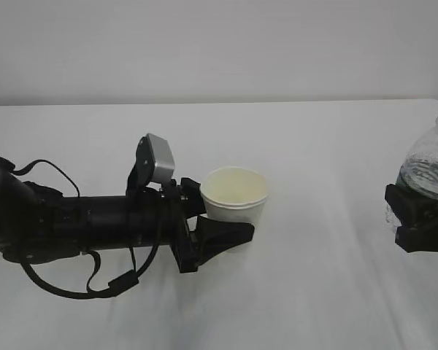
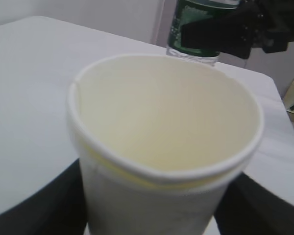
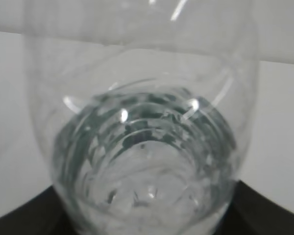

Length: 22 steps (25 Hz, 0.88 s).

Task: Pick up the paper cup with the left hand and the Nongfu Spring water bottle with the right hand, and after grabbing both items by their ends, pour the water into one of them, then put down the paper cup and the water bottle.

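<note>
I count one paper cup (image 1: 234, 197), one water bottle (image 1: 431, 162), and two arms on a white tabletop (image 1: 321, 292). The cup stands upright near the middle of the tabletop, and my left claw (image 1: 223, 235) is clenched around its lower wall; in the left wrist view the cup (image 2: 161, 147) fills the picture with a dark finger (image 2: 39, 210) on either side of its base. Its cream-yellow inside looks dry, and I see no liquid in it. A silver-grey box (image 1: 155, 157) sits on top of the left arm just behind the cup. The bottle is at the far right edge of the exterior view, upright and partly cut off, well apart from the cup, and my right claw (image 1: 421, 219) is grasping it low on its body. From the right wrist camera I look down through the clear ribbed wall of the bottle (image 3: 142, 147) and see water (image 3: 147, 191) in the lower part, with the green label showing through. From the left wrist, the bottle's green band (image 2: 196, 29) shows beyond the cup's rim with the right claw (image 2: 235, 29) around it.
</note>
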Each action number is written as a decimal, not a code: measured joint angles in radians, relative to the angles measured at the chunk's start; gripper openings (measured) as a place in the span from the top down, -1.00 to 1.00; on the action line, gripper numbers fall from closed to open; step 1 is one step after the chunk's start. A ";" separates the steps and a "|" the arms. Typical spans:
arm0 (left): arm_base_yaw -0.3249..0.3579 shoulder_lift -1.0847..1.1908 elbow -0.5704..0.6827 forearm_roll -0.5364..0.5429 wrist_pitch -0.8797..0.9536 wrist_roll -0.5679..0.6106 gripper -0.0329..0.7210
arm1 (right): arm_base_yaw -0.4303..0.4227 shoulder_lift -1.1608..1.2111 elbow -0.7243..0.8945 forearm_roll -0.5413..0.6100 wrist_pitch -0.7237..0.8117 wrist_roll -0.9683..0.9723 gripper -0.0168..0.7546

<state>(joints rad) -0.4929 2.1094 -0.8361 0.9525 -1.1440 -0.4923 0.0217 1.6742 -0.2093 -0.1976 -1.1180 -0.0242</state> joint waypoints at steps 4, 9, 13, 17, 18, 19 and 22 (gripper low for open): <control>-0.031 0.000 0.000 -0.015 0.000 -0.002 -0.45 | 0.000 0.000 0.000 -0.011 0.000 0.009 -0.20; -0.033 0.000 0.000 -0.039 0.000 -0.004 -0.45 | 0.000 -0.006 0.006 -0.018 0.000 0.024 -0.20; -0.033 0.000 0.000 -0.043 0.000 -0.004 -0.45 | 0.000 -0.076 0.013 -0.018 0.035 0.024 -0.20; -0.033 0.000 0.000 -0.046 0.000 -0.004 -0.45 | 0.000 -0.188 0.014 -0.016 0.149 0.024 -0.20; -0.033 0.000 0.000 -0.046 0.000 -0.004 -0.45 | 0.000 -0.220 0.015 -0.016 0.183 0.024 -0.20; -0.033 0.000 0.000 -0.046 0.000 -0.004 -0.45 | 0.000 -0.250 0.017 -0.016 0.211 0.024 -0.20; -0.045 0.000 0.000 -0.049 0.000 -0.004 -0.45 | 0.000 -0.318 0.020 -0.016 0.307 0.024 -0.20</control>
<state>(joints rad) -0.5379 2.1094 -0.8361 0.9040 -1.1440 -0.4961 0.0217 1.3565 -0.1893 -0.2139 -0.8107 0.0000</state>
